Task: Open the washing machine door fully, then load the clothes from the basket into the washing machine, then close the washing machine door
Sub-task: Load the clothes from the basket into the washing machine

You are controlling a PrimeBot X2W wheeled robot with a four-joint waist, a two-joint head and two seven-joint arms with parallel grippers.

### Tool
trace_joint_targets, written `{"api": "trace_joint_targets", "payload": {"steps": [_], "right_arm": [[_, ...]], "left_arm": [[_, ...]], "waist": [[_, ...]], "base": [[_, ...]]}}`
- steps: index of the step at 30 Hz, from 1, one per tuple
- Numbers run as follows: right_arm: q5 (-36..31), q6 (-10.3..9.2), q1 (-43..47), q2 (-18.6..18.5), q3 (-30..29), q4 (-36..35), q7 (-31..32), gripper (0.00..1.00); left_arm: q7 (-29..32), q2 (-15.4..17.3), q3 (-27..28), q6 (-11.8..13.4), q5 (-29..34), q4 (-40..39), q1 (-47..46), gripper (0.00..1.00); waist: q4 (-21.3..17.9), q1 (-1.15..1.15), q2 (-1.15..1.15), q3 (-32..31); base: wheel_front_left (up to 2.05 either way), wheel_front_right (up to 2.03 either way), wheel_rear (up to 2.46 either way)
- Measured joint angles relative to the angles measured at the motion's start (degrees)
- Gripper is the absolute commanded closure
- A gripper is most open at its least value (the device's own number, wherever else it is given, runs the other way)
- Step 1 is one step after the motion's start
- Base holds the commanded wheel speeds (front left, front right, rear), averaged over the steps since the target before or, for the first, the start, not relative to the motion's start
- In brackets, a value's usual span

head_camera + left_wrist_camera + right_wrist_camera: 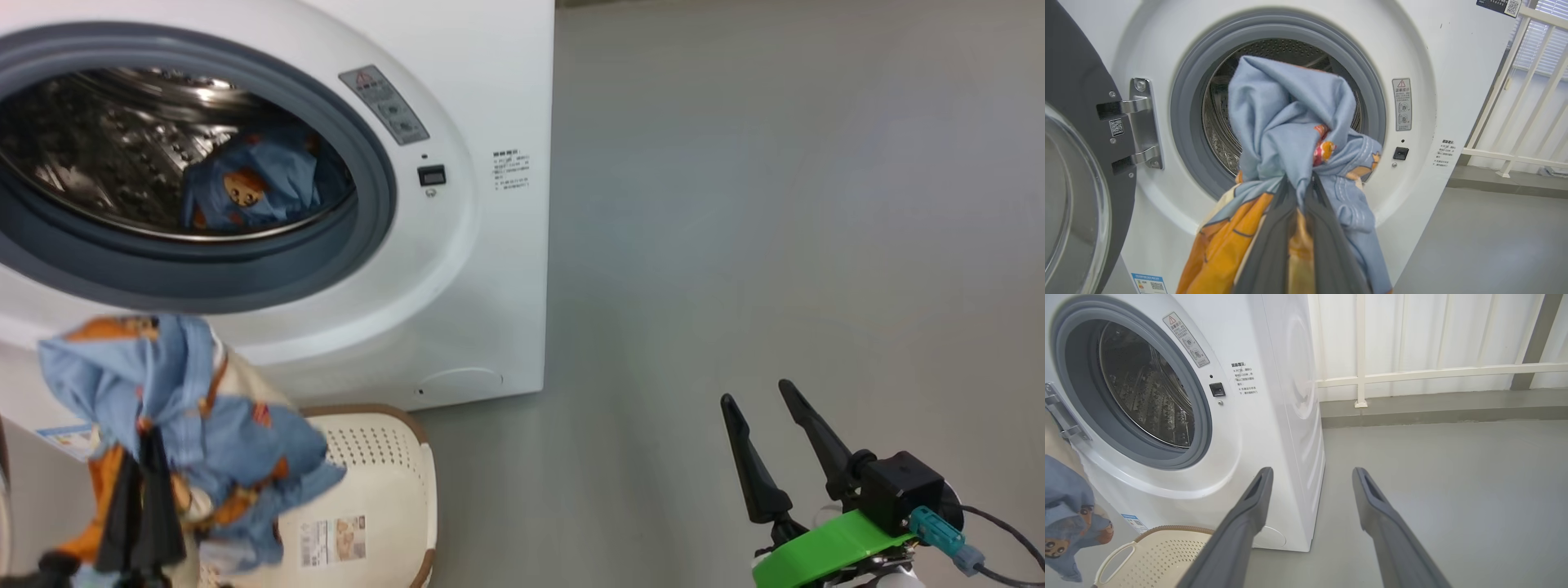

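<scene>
The white washing machine (482, 269) stands with its door (1073, 122) swung wide open at the left of the left wrist view. One blue bear-print garment (245, 184) lies inside the steel drum (1147, 388). My left gripper (147, 437) is shut on another bunch of blue and orange clothes (1294, 134), held up in front of the drum opening and above the cream basket (384, 482). That bunch also hangs at the left edge of the right wrist view as blue fabric (1069, 522). My right gripper (763, 396) is open over bare floor to the right of the machine.
Grey floor (775, 204) spreads to the right of the machine. A white railing (1412, 371) and pale wall close off the far side. The basket (1163, 555) sits on the floor against the machine's front, below the opening.
</scene>
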Motion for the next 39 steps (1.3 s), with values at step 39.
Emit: {"api": "trace_joint_targets", "payload": {"steps": [39], "right_arm": [[0.1,0.0,-12.8,-2.5,0.1,-5.1,0.0,0.0]], "left_arm": [[-0.3,4.3,9.2,-3.6,2.9,29.8,-57.8,1.0]], "waist": [[-2.8,0.01,0.0,31.5]], "base": [[0.0,0.0,0.0]]}}
